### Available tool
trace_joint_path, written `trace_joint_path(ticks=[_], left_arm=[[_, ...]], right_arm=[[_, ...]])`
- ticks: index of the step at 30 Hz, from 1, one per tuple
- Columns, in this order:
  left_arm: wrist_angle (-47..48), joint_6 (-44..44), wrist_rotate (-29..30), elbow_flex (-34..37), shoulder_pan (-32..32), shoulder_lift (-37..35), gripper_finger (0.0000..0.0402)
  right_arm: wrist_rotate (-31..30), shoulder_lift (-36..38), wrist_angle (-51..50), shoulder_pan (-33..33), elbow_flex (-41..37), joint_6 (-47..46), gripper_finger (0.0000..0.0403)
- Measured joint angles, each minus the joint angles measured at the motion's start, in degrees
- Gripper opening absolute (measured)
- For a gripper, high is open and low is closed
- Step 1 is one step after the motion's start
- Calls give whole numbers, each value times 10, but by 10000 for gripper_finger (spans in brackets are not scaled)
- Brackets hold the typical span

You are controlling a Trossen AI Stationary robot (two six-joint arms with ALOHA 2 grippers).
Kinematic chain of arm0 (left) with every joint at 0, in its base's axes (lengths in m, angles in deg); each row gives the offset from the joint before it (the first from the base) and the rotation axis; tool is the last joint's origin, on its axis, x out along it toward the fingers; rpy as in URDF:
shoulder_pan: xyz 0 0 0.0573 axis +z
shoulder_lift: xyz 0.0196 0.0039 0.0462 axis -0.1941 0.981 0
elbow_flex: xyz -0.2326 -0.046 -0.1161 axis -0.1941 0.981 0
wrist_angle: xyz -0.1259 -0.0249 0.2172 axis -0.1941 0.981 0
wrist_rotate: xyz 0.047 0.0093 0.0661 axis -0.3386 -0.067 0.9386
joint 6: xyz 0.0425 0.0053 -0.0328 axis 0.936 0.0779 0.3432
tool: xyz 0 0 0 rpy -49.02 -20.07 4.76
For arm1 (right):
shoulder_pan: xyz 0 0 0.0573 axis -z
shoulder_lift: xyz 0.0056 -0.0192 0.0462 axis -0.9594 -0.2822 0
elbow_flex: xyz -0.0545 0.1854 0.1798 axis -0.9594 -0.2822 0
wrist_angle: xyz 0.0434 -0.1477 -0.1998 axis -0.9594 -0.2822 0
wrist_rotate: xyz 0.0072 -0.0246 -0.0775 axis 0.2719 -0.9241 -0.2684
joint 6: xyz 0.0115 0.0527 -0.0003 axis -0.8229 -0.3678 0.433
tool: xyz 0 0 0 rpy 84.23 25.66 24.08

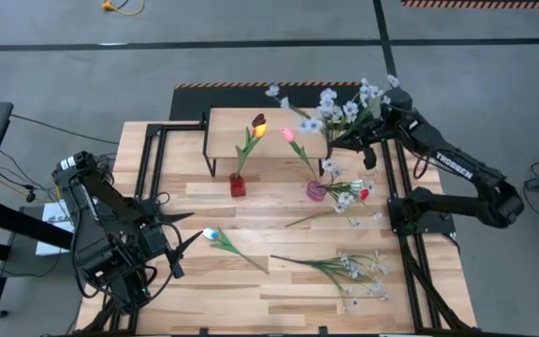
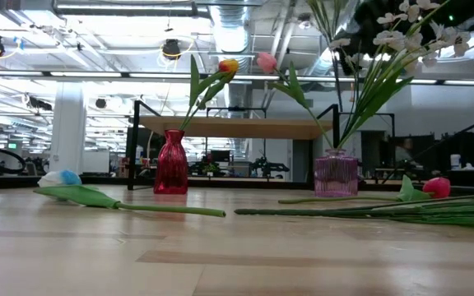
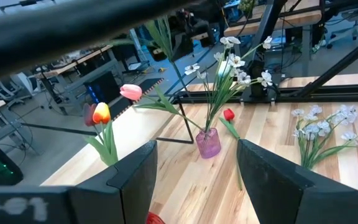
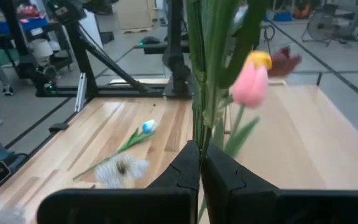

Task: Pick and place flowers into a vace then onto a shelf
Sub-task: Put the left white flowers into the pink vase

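Note:
A spray of small white blossoms [image 1: 330, 108] stands over the pink glass vase [image 1: 316, 190], which also holds a pink tulip [image 1: 287, 134]. My right gripper [image 1: 363, 133] is shut on the spray's stems, at the table's far right. A red vase [image 1: 238, 184] with a yellow-red tulip [image 1: 259, 124] stands in front of the shelf [image 1: 227, 131]. A white-blue tulip [image 1: 211, 234], a red tulip [image 1: 364, 194] and more white sprays [image 1: 349, 271] lie flat on the table. My left gripper [image 1: 183, 245] hovers open at the near left with nothing between its fingers [image 3: 272, 180]. My right gripper pinches the spray's green stems [image 4: 202, 112] between its two shut fingers [image 4: 185, 165]. The fingers come about level from the table's far right and lie across the stems. The stems stand nearly upright, and their lower ends [image 3: 209, 124] reach down toward the pink vase.
Black frame rails [image 1: 402, 234] run along the table's left and right sides, and the shelf's thin dark legs [image 1: 215, 167] stand just behind the red vase. Loose flowers cover the near right part of the tabletop [image 1: 251, 300].

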Motion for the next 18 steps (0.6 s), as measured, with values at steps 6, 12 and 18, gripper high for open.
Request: trace_joint_path(ticks=[6, 12, 18], left_arm=[[1, 10, 3, 0, 3, 0, 212], [1, 11, 4, 0, 6, 0, 212], [1, 11, 13, 0, 6, 0, 212]], right_arm=[[23, 32, 126, 27, -95, -43, 0], [46, 56, 252, 53, -169, -96, 0], [51, 47, 355, 73, -227, -125, 0]])
